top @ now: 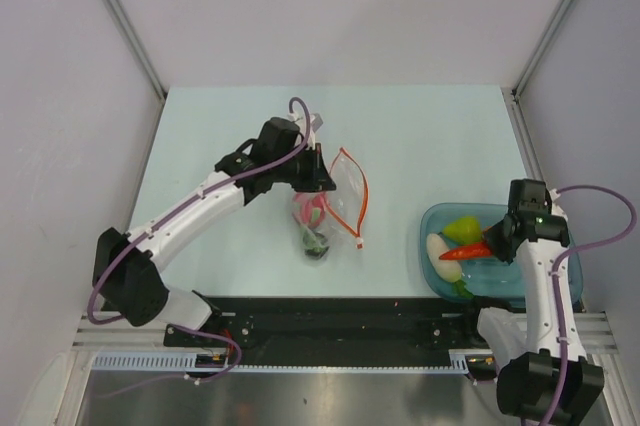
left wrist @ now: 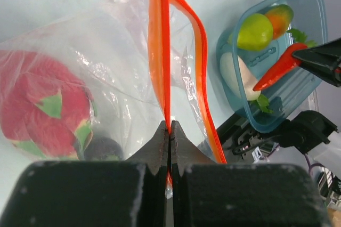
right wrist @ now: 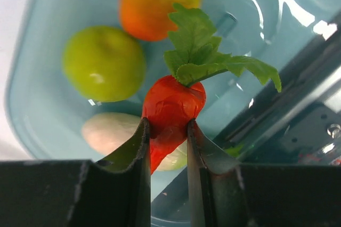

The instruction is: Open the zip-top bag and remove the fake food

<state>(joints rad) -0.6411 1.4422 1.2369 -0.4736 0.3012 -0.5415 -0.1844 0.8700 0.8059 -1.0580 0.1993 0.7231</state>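
Note:
The clear zip-top bag (top: 335, 201) (left wrist: 122, 72) hangs mid-table with its red-orange zip strip (left wrist: 162, 51) open in a loop. My left gripper (top: 318, 178) (left wrist: 170, 127) is shut on one side of that strip. Inside the bag lie a pink-red dragon fruit (left wrist: 40, 107) (top: 310, 210) and a small dark-green piece (left wrist: 104, 150) (top: 316, 244). My right gripper (right wrist: 166, 127) (top: 497, 242) is shut on the orange carrot (right wrist: 169, 112) (top: 465, 251), held above the teal tray (top: 432, 226) (right wrist: 32, 78). In the tray rest a white radish (right wrist: 109, 131) (top: 440, 254), a green fruit (right wrist: 104, 63) (top: 461, 230) and an orange-and-green mango.
The teal tray sits at the right near edge of the pale table (top: 220, 126), close to the black rail (top: 340, 316) between the arm bases. White enclosure walls and metal posts (top: 120, 16) bound the table at the back and sides.

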